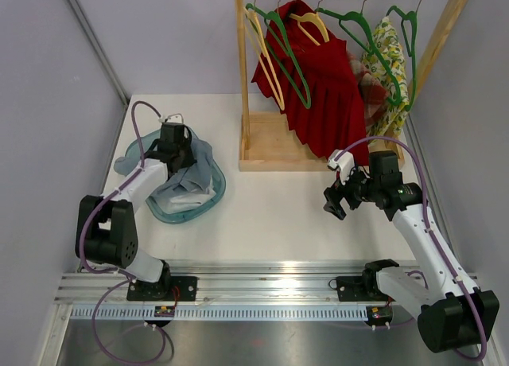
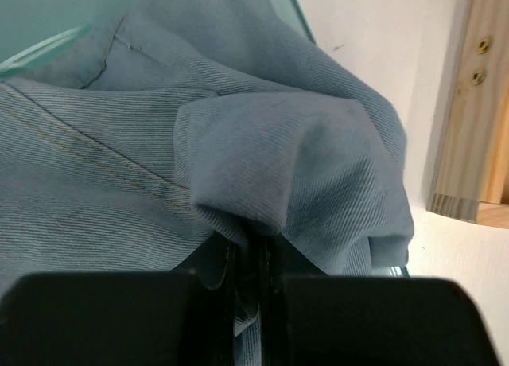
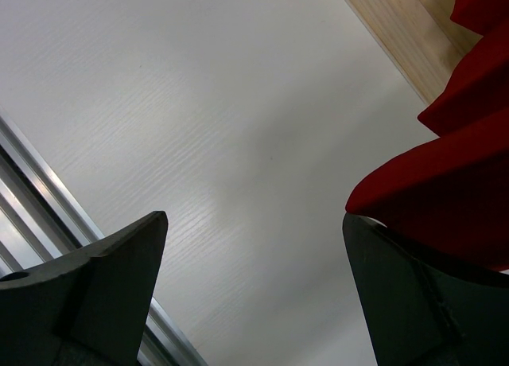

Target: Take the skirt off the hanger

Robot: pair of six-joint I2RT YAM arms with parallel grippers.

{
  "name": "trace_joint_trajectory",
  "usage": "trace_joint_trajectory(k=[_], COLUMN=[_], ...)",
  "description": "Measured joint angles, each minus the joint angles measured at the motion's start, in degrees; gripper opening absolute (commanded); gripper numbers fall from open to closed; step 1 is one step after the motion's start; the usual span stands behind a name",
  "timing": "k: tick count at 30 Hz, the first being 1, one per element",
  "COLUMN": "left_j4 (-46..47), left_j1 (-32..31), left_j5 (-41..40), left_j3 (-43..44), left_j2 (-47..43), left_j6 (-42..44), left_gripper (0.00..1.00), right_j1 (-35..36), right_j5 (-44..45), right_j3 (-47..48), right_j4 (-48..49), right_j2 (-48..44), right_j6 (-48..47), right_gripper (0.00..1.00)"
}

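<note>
Left of the pale wooden clothes rack (image 1: 266,147), the left gripper (image 2: 250,262) pinches blue denim cloth (image 2: 238,143) over a teal plastic basin (image 1: 187,215), the pinch visible only from its wrist; the right gripper (image 3: 254,223) gapes wide before the rack; the red pleated skirt (image 1: 330,95) hangs on it.

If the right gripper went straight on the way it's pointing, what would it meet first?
Probably the bare white tabletop: the open right gripper frames only table ahead. The red pleated garment hangs close at its side and might brush it; depth is unclear.
</note>
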Motion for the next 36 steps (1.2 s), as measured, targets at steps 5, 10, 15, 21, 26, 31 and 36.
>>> trace_joint_trajectory(k=[5,10,15,21,26,31,36], left_j4=[-0.3,-2.7,-4.8,-3.4,1.9,5.5,3.8], left_j1=[1.4,3.7,4.3,4.3,4.3,4.1,1.8], left_j5=[1.2,4.3,5.5,7.3,14.4,23.7,25.4], left_j3=[0.0,1.2,2.8,2.3,-5.7,-16.5,-19.8], left_j2=[0.6,0.4,-6.5,-23.1,-36.5,-44.7,-47.8], left_j6=[-1.2,-1.8,-0.5,3.7,6.7,8.2,10.4], left_gripper=[0.57,0.87,0.99,0.99,0.99,0.99,0.99], right_j1=[0.0,0.0,0.0,0.0,-0.2,-0.2,-0.2], right_j5=[0.0,0.0,0.0,-0.7,-4.5,-6.4,-3.5], right_j3=[0.0,0.0,0.1,5.1,16.6,33.9,52.0], right_j4=[0.0,0.0,-0.2,-4.7,-12.1,-17.2,-17.3], right_j2=[0.0,0.0,-0.8,-1.9,0.5,6.3,13.7], right_j6=[0.0,0.0,-0.1,-1.7,-2.1,4.2,14.6], right_gripper=[1.00,0.99,0.99,0.99,0.99,0.97,0.91])
